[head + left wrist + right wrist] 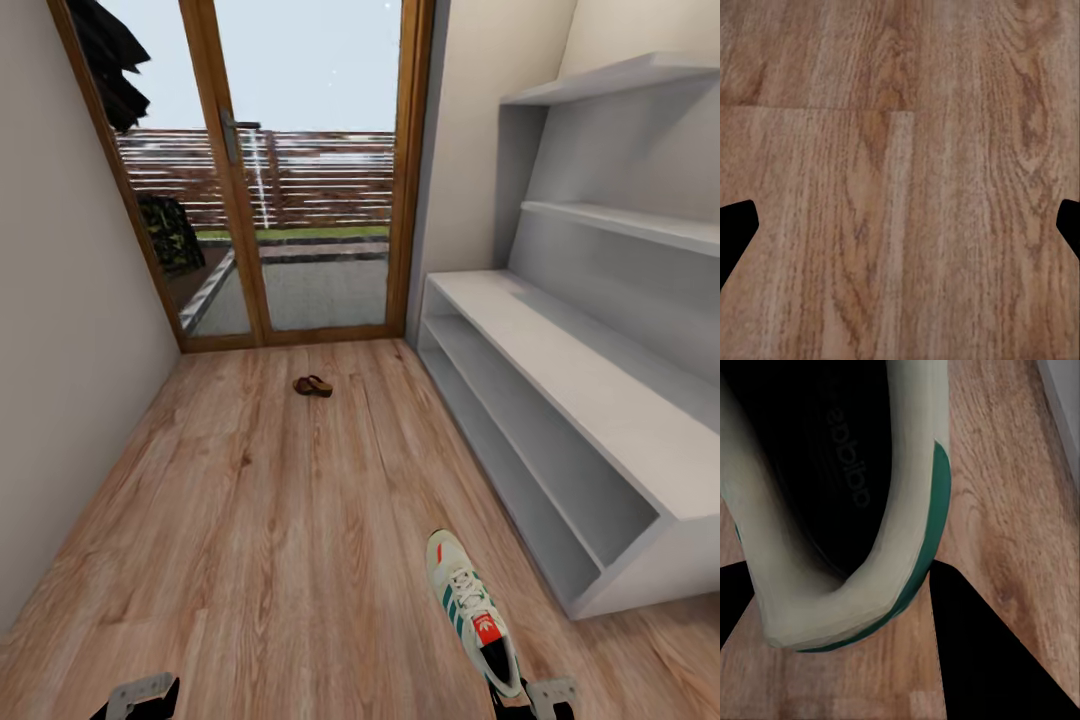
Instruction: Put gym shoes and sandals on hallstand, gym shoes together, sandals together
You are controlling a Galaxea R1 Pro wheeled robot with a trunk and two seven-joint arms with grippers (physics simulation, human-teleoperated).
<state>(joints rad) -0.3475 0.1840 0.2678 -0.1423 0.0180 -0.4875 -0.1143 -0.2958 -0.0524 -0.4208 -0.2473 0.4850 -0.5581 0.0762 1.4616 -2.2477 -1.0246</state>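
Observation:
One cream-white gym shoe with green stripes and a red tongue label hangs low over the corridor floor, toe pointing away from me. My right gripper is shut on its heel. In the right wrist view the heel rim of the gym shoe sits between the two dark fingers of the right gripper. A dark brown sandal lies far off on the planks near the door. The light-grey hallstand runs along the right wall. My left gripper is open over bare floor.
Wood-framed glass doors close the corridor's far end. A plain wall bounds the left side. Thin grey wall shelves hang above the hallstand. Open plank floor stretches between me and the sandal.

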